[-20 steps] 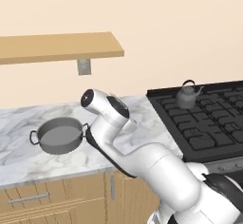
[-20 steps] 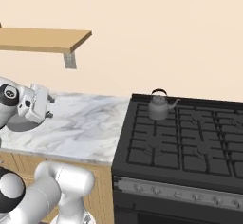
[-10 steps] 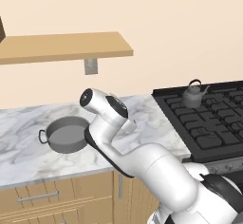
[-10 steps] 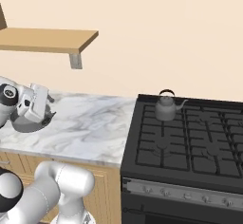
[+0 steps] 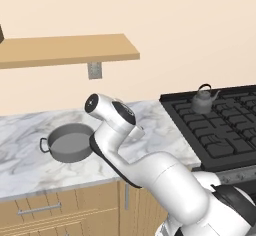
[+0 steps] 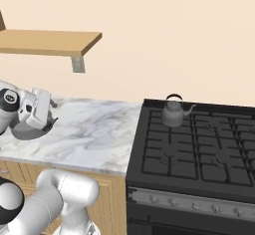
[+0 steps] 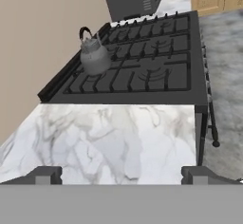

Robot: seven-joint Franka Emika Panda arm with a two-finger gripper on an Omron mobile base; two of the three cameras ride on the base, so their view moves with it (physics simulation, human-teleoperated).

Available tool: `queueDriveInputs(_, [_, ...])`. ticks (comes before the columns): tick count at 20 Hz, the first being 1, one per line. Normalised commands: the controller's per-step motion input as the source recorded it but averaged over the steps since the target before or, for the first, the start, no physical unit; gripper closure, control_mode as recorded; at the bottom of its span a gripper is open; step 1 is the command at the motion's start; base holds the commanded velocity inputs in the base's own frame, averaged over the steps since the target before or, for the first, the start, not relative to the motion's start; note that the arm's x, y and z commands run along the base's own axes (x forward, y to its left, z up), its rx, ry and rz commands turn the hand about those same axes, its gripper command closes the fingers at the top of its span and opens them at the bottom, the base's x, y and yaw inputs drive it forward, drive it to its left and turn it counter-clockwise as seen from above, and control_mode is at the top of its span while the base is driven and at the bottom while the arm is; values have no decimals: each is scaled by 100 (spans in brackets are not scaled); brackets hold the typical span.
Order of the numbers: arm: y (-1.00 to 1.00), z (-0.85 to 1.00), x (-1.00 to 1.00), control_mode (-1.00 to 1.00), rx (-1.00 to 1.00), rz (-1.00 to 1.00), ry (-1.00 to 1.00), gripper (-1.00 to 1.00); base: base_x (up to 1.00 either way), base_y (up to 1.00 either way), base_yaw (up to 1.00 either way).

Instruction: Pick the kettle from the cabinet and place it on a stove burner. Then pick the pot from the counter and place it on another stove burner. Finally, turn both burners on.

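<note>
- Since a second ago, we see both base views slide so the scene sits further right; that is the cameras shifting, and pot and kettle keep their places.
- At far left, we find the pot (image 5: pixel 69 142) on the counter (image 5: pixel 25 155), under the cabinet (image 5: pixel 65 50) shelf.
- Next, our gripper (image 7: pixel 121 173) hangs above the marble near the pot, fingers spread wide, holding nothing.
- Further right, we see the kettle (image 6: pixel 173 112) upright on a rear stove burner (image 6: pixel 172 121), well apart from the pot.
</note>
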Motion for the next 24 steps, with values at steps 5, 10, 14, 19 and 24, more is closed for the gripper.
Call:
queueDriveInputs(5, [0,0,0,-100,0,0,0,-100,15,4,0])
queueDriveInputs(10, [0,0,0,-100,0,0,0,-100,0,0,0])
queueDriveInputs(14, [3,-2,10,-100,0,0,0,-100,0,0,0])
queueDriveInputs(19, [37,-12,37,-100,0,0,1,-100,0,0,0])
queueDriveInputs(24, [42,-14,37,-100,2,2,6,-100,0,0,0])
